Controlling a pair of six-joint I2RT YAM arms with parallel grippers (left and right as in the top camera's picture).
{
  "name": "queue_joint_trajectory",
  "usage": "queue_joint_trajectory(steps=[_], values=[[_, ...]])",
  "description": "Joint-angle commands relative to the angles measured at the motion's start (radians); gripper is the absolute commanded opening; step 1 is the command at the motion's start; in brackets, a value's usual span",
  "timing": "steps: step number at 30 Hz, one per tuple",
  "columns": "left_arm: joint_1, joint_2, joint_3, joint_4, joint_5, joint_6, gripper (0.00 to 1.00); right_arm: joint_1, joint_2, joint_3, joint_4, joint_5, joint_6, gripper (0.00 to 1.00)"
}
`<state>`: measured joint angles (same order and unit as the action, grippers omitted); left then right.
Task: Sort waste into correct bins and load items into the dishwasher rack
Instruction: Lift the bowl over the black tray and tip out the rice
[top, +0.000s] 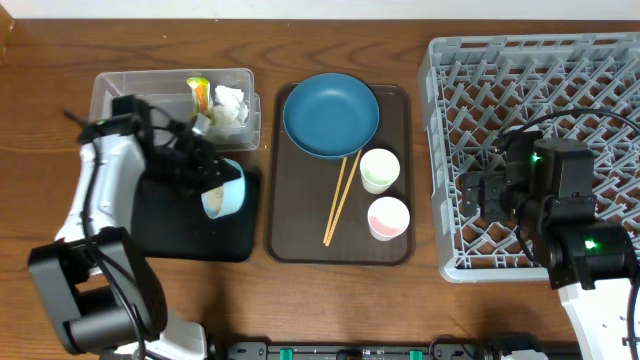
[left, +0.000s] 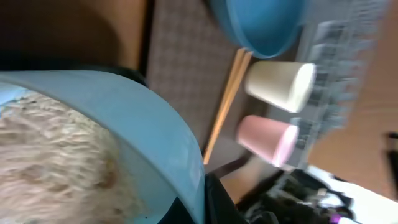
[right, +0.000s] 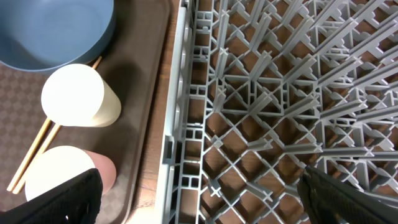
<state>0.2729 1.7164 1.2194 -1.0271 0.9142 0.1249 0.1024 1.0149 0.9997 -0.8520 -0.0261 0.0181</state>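
- The small bowl (top: 226, 190) is pinched by the left gripper (top: 212, 178) and tilted, with rice (left: 56, 162) inside.
- The black tray (top: 190, 235) lies beneath that gripper.
- The right gripper (top: 468, 190) is held spread above the rack (top: 600, 60).
- The big bowl (top: 330, 115), cups (top: 380, 170) and chopsticks (top: 338, 205) are seen on the brown tray (top: 290, 235) between the grippers.

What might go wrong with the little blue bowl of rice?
The bowl is tilted near the black tray's right edge, so rice might spill onto the table. The left tool seems to pinch just its rim, so the bowl may slip and drop.
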Motion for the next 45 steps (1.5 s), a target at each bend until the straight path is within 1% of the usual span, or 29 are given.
queue_joint_trajectory(steps=[1,7,16,18,29,34,36,38,39,40,41,42,43,44,45], values=[[0.068,0.011,-0.031,-0.004,0.220,0.135,0.06,0.007,-0.009,0.020,-0.002,0.000,0.011,0.99],[0.169,0.058,-0.075,-0.004,0.343,0.174,0.06,0.008,-0.009,0.020,-0.002,0.000,0.011,0.99],[0.253,0.167,-0.135,-0.016,0.650,0.169,0.06,0.007,-0.009,0.020,-0.002,0.000,0.011,0.99],[0.258,0.179,-0.138,-0.019,0.659,0.146,0.06,0.007,-0.009,0.020,-0.002,0.000,0.011,0.99],[0.260,0.181,-0.138,-0.038,0.659,0.143,0.06,0.008,-0.009,0.020,-0.002,0.000,0.011,0.99],[0.260,0.181,-0.138,0.016,0.645,0.143,0.06,0.008,-0.009,0.020,-0.002,0.000,0.011,0.99],[0.260,0.181,-0.138,-0.008,0.650,0.132,0.06,0.008,-0.009,0.020,-0.002,0.000,0.011,0.99],[0.260,0.180,-0.138,-0.033,0.655,0.163,0.06,0.008,-0.009,0.020,-0.003,0.000,0.011,0.99],[0.262,0.180,-0.137,-0.010,0.632,0.181,0.06,0.008,-0.009,0.020,-0.003,0.000,0.011,0.99],[0.266,0.180,-0.137,0.025,0.596,0.165,0.06,0.008,-0.009,0.020,-0.003,0.000,0.011,0.99],[0.272,0.181,-0.137,0.053,0.553,0.095,0.06,0.007,-0.009,0.020,-0.002,0.000,0.011,0.99],[0.275,0.181,-0.137,0.055,0.555,0.042,0.06,0.008,-0.009,0.020,-0.001,0.000,0.011,0.99],[0.276,0.181,-0.137,0.044,0.600,0.041,0.06,0.008,-0.009,0.020,-0.001,0.000,0.011,0.99],[0.276,0.179,-0.137,0.027,0.660,0.087,0.06,0.008,-0.009,0.020,-0.002,0.000,0.011,0.99],[0.276,0.178,-0.135,0.023,0.657,0.107,0.06,0.007,-0.009,0.020,-0.005,0.000,0.011,0.99]])
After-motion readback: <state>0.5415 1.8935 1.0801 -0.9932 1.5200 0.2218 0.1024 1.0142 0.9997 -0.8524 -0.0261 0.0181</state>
